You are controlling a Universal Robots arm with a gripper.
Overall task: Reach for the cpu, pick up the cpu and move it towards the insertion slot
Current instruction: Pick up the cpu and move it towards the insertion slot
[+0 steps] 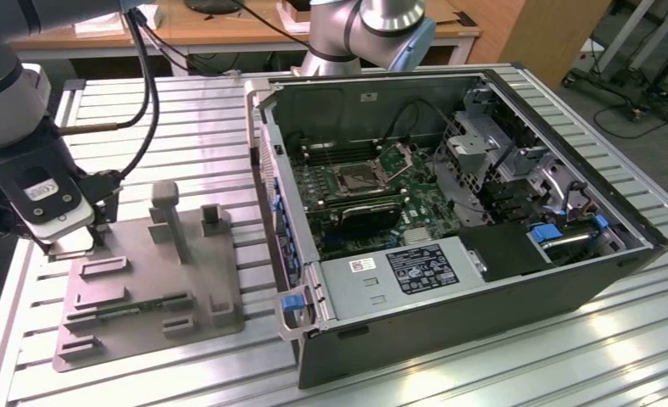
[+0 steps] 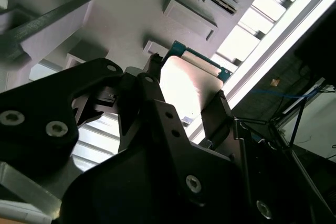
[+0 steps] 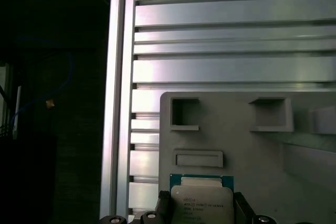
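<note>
The cpu (image 3: 202,199) is a small square chip with a silver top and a green rim. It is held over a corner of the grey plastic fixture (image 1: 153,280), and in the second wrist view its metal top (image 2: 184,85) shines. My gripper (image 3: 202,209) has a black finger against each of two opposite edges of the chip, shut on it. In the exterior view the gripper (image 1: 91,233) is low over the fixture's far corner, at that view's left, and the chip shows below the gripper. The insertion slot (image 1: 357,176) sits inside the open computer case with its metal lid plate (image 1: 400,158) tilted up.
The computer case (image 1: 459,229) lies open on the ribbed metal table (image 1: 175,110), to the exterior view's right of the fixture. The fixture carries upright posts (image 1: 167,212) and a thin green circuit strip (image 1: 141,305). A second arm's base (image 1: 368,34) stands behind the case.
</note>
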